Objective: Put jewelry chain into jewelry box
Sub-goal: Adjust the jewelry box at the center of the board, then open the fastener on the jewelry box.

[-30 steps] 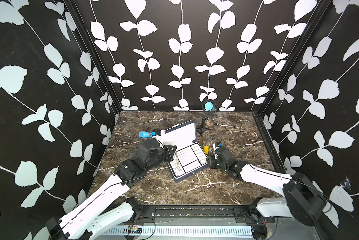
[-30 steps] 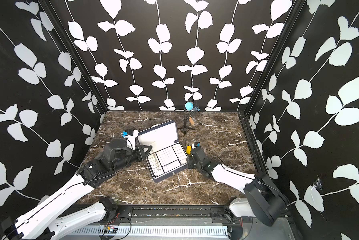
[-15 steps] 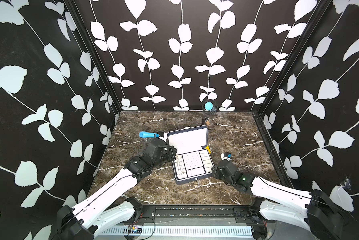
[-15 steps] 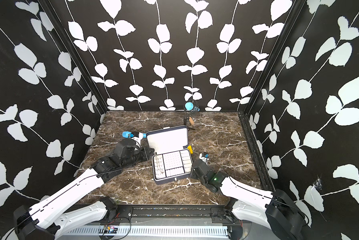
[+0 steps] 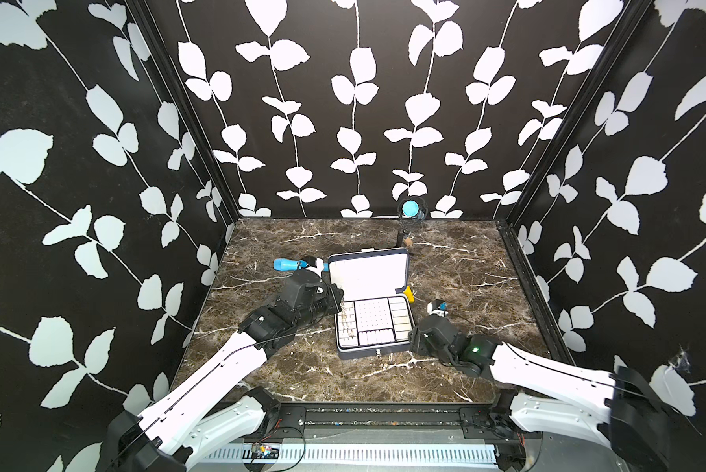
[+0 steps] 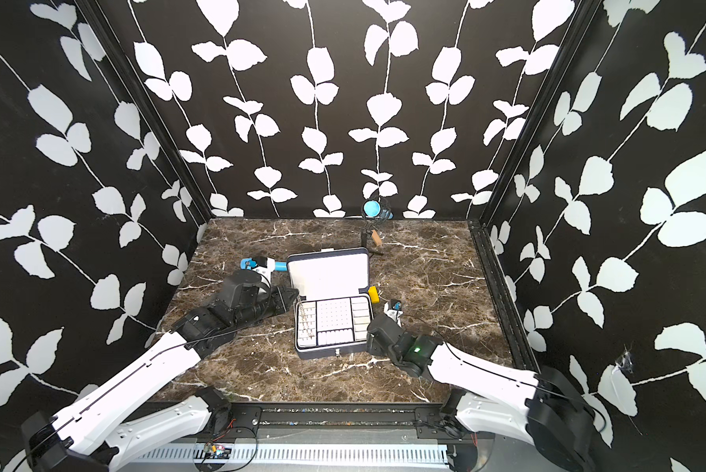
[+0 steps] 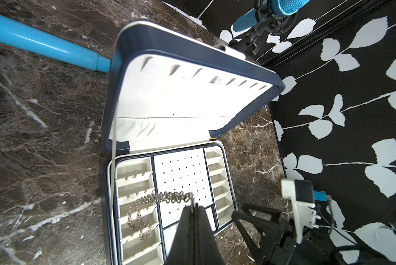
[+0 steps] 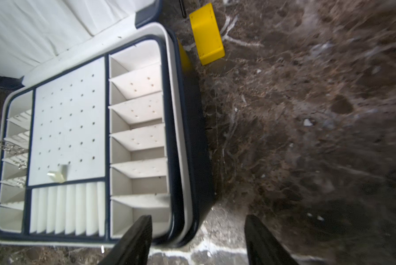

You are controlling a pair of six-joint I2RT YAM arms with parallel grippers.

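Desk of dark veined marble carries everything, and both arms reach in over it from the front edge. The jewelry box sits mid-desk with its lid standing up and its white tray showing.

A second ago the box lay skewed, with the right claw tight against its side. Now it sits square to the front edge. The right claw has let go: its jaws stand spread at the box's near corner on that arm's side, one over the rim and one over bare desk, gripping nothing. A small yellow block lies just beside the box's far corner on the same side.

The left claw is as clenched as it was, pinching one end of the jewelry chain above the tray. From there the silvery links drape over the dividers of the narrow compartment column on the left arm's side. The loose end lies coiled down in those compartments.

To my eye the straightening is finished and most of the chain is already inside. What seems left is for the left claw to release its end so the last links drop in. With the box no longer braced, a snagged link could tug it askew again.
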